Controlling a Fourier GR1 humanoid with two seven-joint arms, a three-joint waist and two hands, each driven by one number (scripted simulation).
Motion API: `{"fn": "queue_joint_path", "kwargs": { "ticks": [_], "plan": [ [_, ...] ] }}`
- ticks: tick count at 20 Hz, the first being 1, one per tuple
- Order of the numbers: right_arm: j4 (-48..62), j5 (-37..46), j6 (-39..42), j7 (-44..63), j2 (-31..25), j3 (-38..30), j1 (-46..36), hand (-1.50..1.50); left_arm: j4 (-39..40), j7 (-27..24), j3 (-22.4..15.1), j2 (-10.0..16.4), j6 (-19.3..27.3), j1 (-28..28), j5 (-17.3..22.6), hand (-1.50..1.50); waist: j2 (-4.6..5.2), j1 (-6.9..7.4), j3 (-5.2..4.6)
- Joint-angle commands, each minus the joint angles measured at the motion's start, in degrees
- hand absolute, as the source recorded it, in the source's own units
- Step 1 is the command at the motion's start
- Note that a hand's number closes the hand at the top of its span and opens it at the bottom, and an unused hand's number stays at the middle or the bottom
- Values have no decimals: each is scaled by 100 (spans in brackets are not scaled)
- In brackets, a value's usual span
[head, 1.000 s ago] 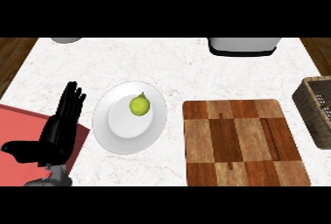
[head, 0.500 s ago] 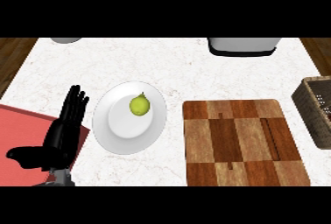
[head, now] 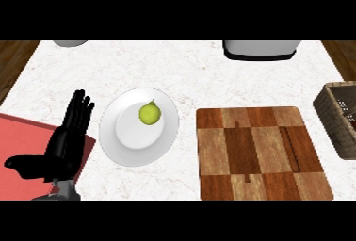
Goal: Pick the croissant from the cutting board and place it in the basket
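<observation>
Resting, fingers straight, beside a white plate [head: 135, 141], the left hand [head: 64, 141] shows at the marble counter [head: 173, 70]'s left; cutting board [head: 257, 150] and basket [head: 341, 117] sit rightward, wood floor [head: 14, 49] beyond.

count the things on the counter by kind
white plate: 1
yellow-green fruit: 1
wooden cutting board: 1
wicker basket: 1
red mat: 1
white appliance, top edge: 1
grey object, top-left edge: 1
total: 7

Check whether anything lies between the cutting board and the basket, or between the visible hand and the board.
Cutting board to basket: only bare counter. Between the left hand and the board lies a white plate carrying a yellow-green fruit. No croissant shows anywhere.
</observation>
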Motion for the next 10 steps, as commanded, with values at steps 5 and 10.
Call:
{"fn": "queue_joint_path", "kwargs": {
  "ticks": [5,10],
  "plan": [
    [908,-255,-118,41,-875,-597,-275,-150,256,-441,-57,-88,-59,165,-72,0,13,37,3],
    [1613,-823,207,330,-1259,-1197,-295,-150,65,63,261,133,-95,-191,174,0,11,16,6]
  ]
}}
